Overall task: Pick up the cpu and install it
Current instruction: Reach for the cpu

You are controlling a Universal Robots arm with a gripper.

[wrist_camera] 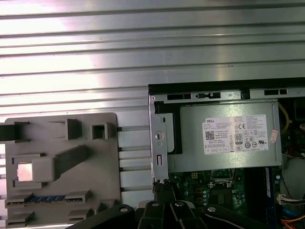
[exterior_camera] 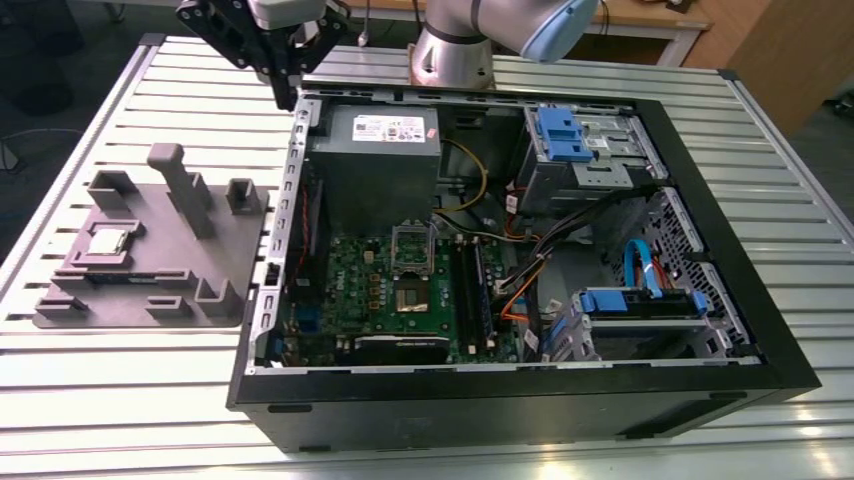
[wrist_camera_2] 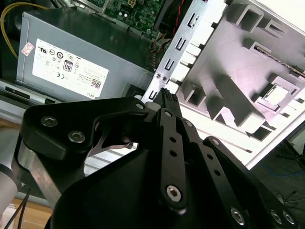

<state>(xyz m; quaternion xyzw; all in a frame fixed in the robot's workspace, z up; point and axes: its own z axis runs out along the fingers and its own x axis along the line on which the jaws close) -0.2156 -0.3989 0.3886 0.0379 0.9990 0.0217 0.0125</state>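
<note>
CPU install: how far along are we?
Done: nothing yet. The cpu lies in its recess on the grey fixture tray, at the exterior view's left of the open computer case.
In hand: nothing. The gripper is shut and empty, above the case edge near the power supply.
Left: the pick, and the install on the motherboard.

Table [exterior_camera: 120, 400]: silver metal, ribbed in long parallel slats, dark edge trim.
Floor [exterior_camera: 47, 140]: dark grey, beyond table at exterior view's left.
Furniture: brown wooden panel [exterior_camera: 781, 50], white-framed desk [exterior_camera: 661, 32] behind.
Light: bright glare on slats.
</note>
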